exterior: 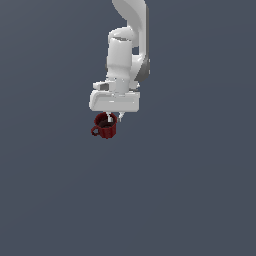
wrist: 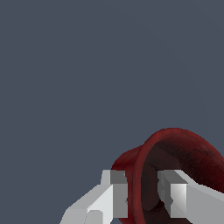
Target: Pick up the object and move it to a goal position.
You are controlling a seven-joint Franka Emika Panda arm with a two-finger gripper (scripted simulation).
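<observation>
A small dark red mug with a loop handle hangs directly under the white gripper, its handle toward the exterior view's left. In the wrist view the gripper straddles the wall of the mug. One finger is against the outside and the other finger is inside the dark opening. The jaws stand close together with the rim between them. I cannot tell whether the mug rests on the surface or is off it.
A plain dark grey-blue surface fills both views, with nothing else on it. The white arm comes down from the top of the exterior view.
</observation>
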